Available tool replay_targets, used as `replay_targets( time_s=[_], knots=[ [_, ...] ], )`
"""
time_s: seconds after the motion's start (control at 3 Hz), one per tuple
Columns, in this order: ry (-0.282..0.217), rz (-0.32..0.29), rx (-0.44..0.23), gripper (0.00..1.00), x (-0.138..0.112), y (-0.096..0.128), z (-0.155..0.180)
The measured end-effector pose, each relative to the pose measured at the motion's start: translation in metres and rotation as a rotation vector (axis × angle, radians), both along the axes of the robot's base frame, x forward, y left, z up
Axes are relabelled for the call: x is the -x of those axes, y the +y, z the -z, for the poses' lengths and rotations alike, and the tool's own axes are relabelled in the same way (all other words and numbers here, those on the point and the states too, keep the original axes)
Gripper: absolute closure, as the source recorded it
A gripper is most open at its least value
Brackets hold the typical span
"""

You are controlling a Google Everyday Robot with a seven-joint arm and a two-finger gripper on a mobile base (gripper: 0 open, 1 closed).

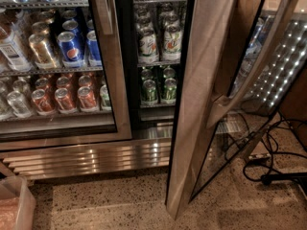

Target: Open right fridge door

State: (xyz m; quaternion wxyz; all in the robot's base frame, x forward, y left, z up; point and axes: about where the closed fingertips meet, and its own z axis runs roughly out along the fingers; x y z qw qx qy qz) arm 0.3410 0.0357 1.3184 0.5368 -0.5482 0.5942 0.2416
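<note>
Right fridge door [206, 80] wide open, pincer apparently out of frame.

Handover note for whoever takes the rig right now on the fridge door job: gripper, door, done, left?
Gripper: not in the camera view; state unknown.
Right fridge door, tall glass pane in a brushed-steel frame: swung well open, its edge toward the camera. Nothing grips its long bowed steel handle.
Green cans on the shelves behind it are exposed.
Done: door open.
Left: probably only locating the gripper before moving.
</note>
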Motion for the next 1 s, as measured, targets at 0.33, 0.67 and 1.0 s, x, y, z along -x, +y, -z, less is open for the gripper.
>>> replay_targets(
  time_s=[0.33,0.67,1.0],
  knots=[
    [0.0,0.0,0.0,0.0,0.0001,0.0001,0.0],
    [0.0,0.0,0.0,0.0,0.0,0.0,0.0],
    [0.0,0.0,0.0,0.0,0.0001,0.0001,0.0]
  ],
)
